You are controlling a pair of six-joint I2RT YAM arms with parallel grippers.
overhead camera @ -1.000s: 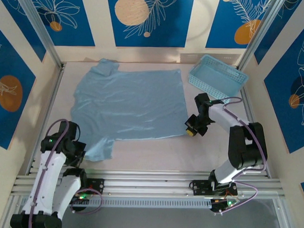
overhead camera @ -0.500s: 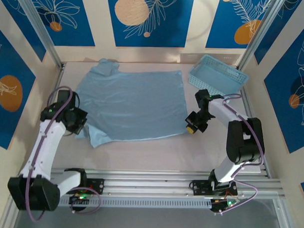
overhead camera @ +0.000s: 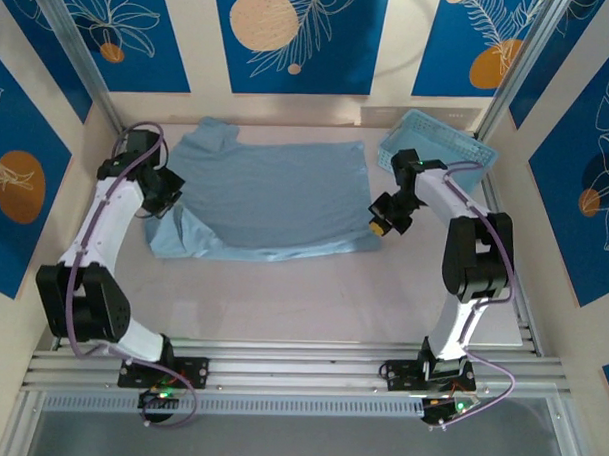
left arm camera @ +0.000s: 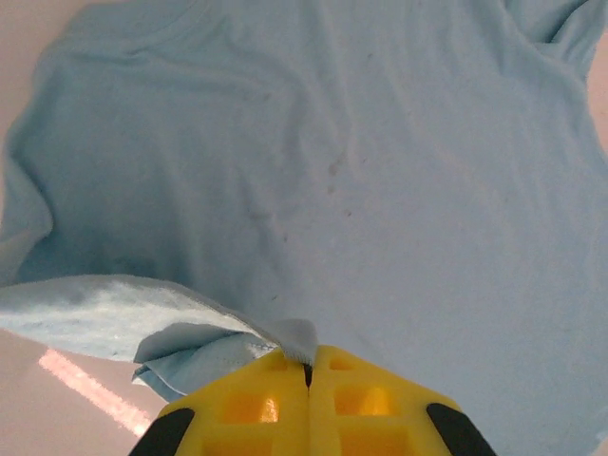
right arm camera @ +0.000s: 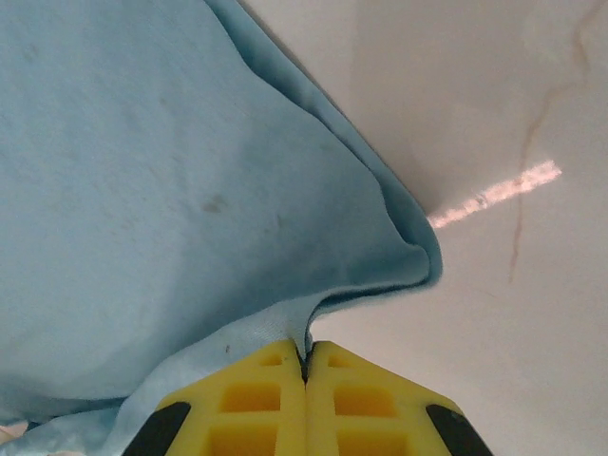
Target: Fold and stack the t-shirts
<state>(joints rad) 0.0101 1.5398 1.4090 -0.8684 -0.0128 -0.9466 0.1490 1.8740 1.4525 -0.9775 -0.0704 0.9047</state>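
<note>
Top external: the t-shirt [overhead camera: 271, 192] is clamped at its lifted near edge by left gripper [overhead camera: 166, 197] and right gripper [overhead camera: 383, 225] (probably for folding it over).

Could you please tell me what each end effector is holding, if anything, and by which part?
Both are shut on the light blue t-shirt: the left end effector pinches a sleeve edge, the right end effector a hem corner.

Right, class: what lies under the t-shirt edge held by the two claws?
More of the same t-shirt, a lower layer spread on the table. Whatever lies beneath that cloth is covered.
</note>
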